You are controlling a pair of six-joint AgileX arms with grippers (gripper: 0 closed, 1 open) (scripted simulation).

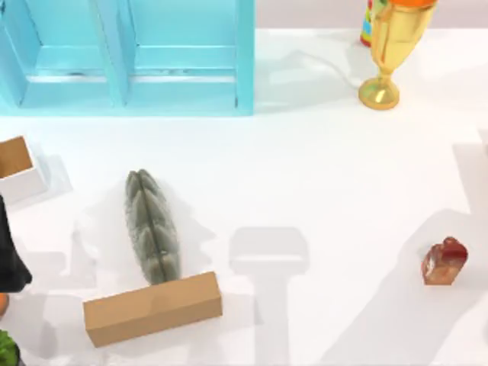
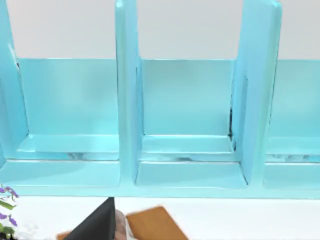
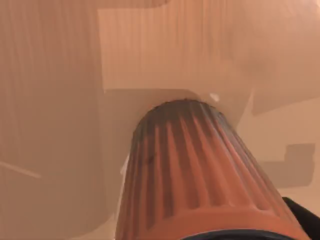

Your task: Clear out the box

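Blue shelf [image 1: 130, 57] fills the far left of the counter [image 1: 320, 175] in the top view, and the white box [image 1: 17, 171] with its brown inside sits at the left edge, cut off so that you cannot see what is in it. The left arm [image 1: 9, 255] hangs just on the near side of it. A swing from there could clip the box wall and shove it, or brush the grey-green ridged pod [image 1: 152, 226] and the cardboard block [image 1: 152, 307] nearby. The gold trophy [image 1: 389, 53] and the red lump [image 1: 444, 261] stand well apart. In the left wrist view the left claw [image 2: 107, 229] shows one dark finger beside a brown panel [image 2: 152, 224]. You cannot tell whether it is wide or closed, so descending blind risks landing on the rim. In the right wrist view an orange ribbed tube [image 3: 195, 170] sits tight against the right claw [image 3: 302, 217]. Whether it is held you cannot tell, and if the grip is loose it may well slip and roll.
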